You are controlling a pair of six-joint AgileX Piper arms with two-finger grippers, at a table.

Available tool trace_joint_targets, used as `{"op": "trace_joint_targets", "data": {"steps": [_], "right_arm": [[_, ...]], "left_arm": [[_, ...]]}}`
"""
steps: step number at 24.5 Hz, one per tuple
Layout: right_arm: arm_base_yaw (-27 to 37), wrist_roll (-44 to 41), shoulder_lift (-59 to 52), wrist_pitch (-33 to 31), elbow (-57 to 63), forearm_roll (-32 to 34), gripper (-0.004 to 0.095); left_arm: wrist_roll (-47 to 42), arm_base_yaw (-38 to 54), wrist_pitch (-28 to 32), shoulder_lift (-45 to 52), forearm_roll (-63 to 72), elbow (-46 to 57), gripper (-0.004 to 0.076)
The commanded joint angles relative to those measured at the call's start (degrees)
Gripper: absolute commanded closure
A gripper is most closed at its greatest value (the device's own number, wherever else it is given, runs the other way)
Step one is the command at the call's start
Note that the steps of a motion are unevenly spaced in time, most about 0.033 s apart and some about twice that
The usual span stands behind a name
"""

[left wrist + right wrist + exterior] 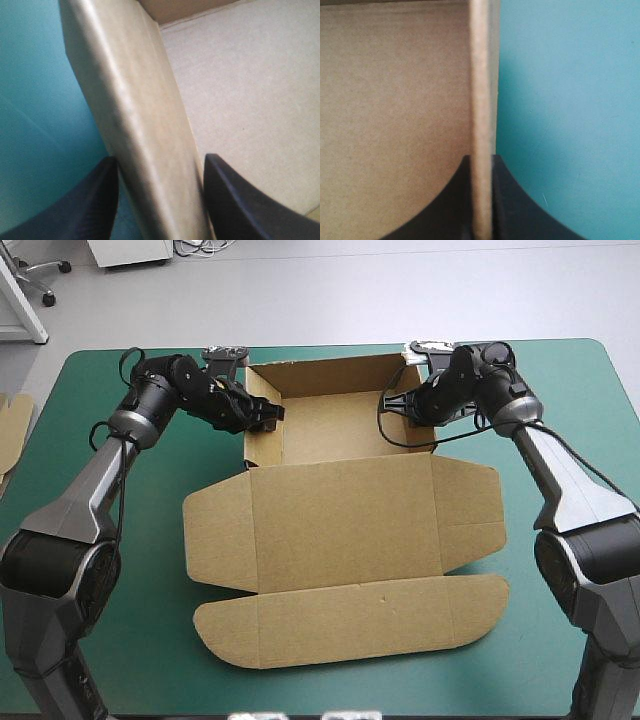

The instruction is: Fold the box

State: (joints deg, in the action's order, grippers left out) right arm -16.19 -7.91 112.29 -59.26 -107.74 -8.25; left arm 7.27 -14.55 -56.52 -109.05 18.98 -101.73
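The brown box (340, 520) lies mid-table as an open tray at the far side, its lid flat toward the near edge. My left gripper (268, 412) straddles the tray's left wall (135, 115). Its black fingers (95, 205) stand apart, open, one outside over the teal-green cover and one inside over the tray floor (250, 90). My right gripper (400, 405) is at the tray's right wall (481, 75). In the right wrist view, that gripper (481, 157) is shut on the upright wall, which stands thin between the two fingers.
The flat lid ends in a long rounded flap (350, 625) close to the near table edge. More brown board (12, 425) shows at the table's left edge. Teal-green cover (560, 370) lies bare to the right of the box.
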Motion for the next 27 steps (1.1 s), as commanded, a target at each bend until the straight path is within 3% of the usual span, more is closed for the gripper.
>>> {"op": "trace_joint_targets", "data": {"steps": [1,11,18,23,27], "right_arm": [[-0.2,-0.6,-2.5,0.7,-2.0,-0.3,0.0920],[-1.2,-1.0,-0.3,-1.5,-2.0,1.0,0.0920],[-3.4,-1.4,1.4,-2.0,-2.5,1.3,0.0920],[-3.4,-1.5,2.1,-5.3,-5.2,3.8,0.0919],[-3.4,-1.3,3.5,-9.0,-6.8,7.3,0.0920]], "left_arm": [[-1.7,-0.3,1.1,1.8,-2.7,-1.8,0.0386],[-6.0,-0.4,-1.0,-1.9,-9.2,-3.3,0.0450],[-6.0,-2.2,-3.7,-4.1,-13.1,-7.9,0.0582],[-6.0,-3.2,-4.8,-5.5,-16.1,-8.3,0.0737],[-6.1,-3.2,-4.1,-5.6,-17.0,-8.3,0.0738]]}}
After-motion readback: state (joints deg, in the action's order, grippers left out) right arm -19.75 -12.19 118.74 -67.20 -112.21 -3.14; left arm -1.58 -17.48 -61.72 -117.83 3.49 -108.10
